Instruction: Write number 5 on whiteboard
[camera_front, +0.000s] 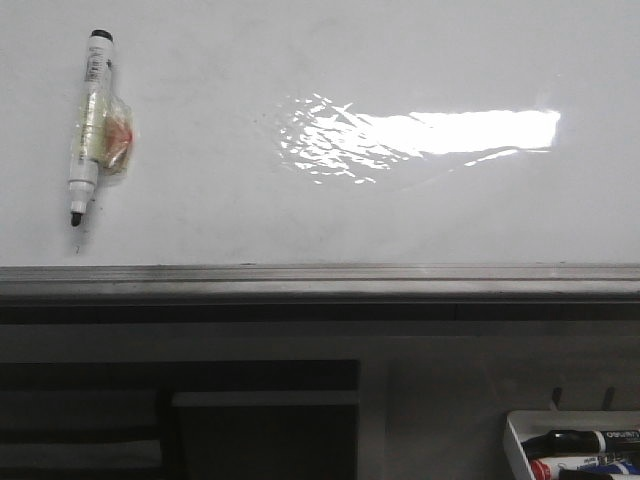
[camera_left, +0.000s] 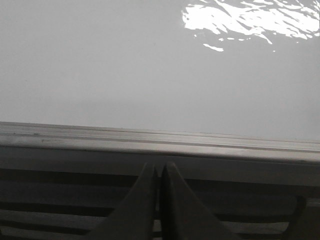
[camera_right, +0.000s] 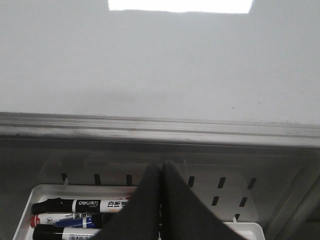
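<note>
Whiteboard (camera_front: 330, 210) was blank, no 5 on it yet; grey ledge (camera_front: 320, 282) ran along its lower edge. Marker (camera_front: 88, 125) sat stuck to the board upper left, tip down. Left gripper (camera_left: 159, 172) and right gripper (camera_right: 161, 170) both had jaws closed on nothing, below the ledge. Tray (camera_right: 30, 200) of markers lay under the right gripper. My read: open jaws first, grab a marker mid-barrel, keep it square to the board.

Office or classroom: whiteboard (camera_front: 300, 200), ledge (camera_front: 320, 280), marker tray (camera_right: 30, 200).
</note>
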